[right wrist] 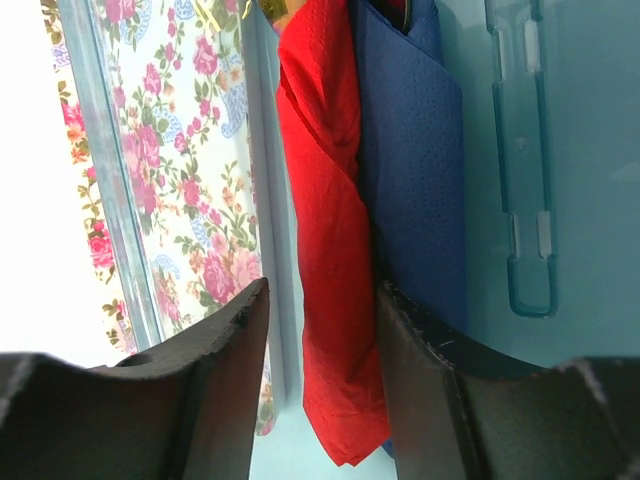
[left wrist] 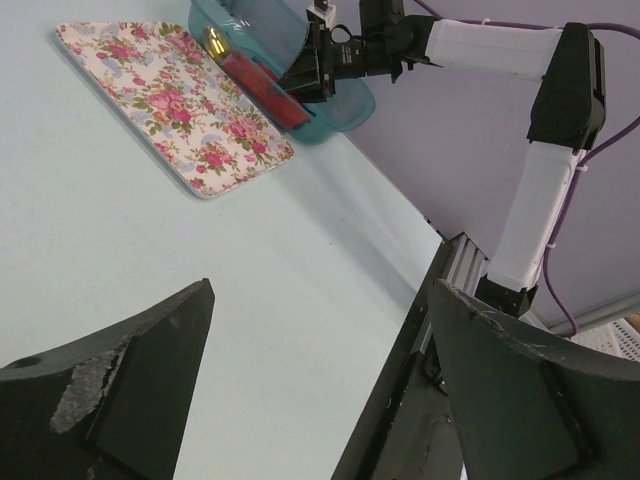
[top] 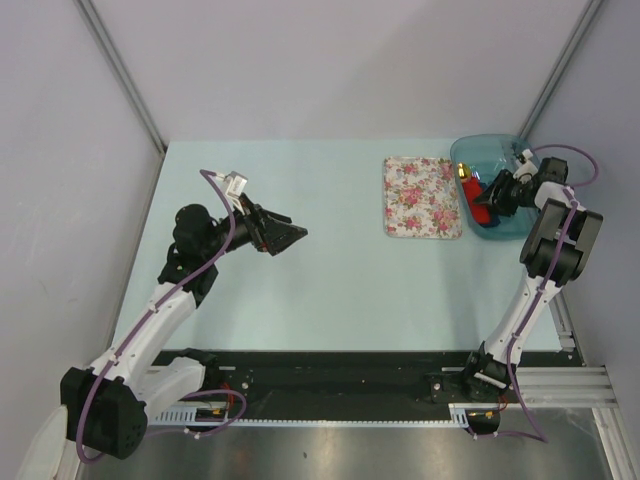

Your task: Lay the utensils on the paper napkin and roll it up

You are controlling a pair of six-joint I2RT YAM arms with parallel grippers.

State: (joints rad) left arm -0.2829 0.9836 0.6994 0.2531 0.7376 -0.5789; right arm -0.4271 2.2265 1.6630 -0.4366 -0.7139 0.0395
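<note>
The red paper napkin (right wrist: 330, 250) lies crumpled inside a teal bin (right wrist: 560, 150) at the table's far right, beside a folded blue napkin (right wrist: 410, 150). It also shows in the top view (top: 482, 212) and the left wrist view (left wrist: 265, 88). A gold utensil head (top: 463, 172) lies at the bin's back end and shows in the left wrist view (left wrist: 214, 40). My right gripper (right wrist: 322, 290) is down in the bin, jaws open, straddling the red napkin's near end; one finger touches it and the other stands apart. It also shows from above (top: 497, 195). My left gripper (top: 295, 235) hovers open and empty over mid-table (left wrist: 320, 290).
A white square with pink floral print (top: 422, 197) lies flat just left of the bin (top: 470, 150); it also shows in the left wrist view (left wrist: 170, 105) and the right wrist view (right wrist: 190, 150). A black rail runs along the table's near edge (top: 330, 385).
</note>
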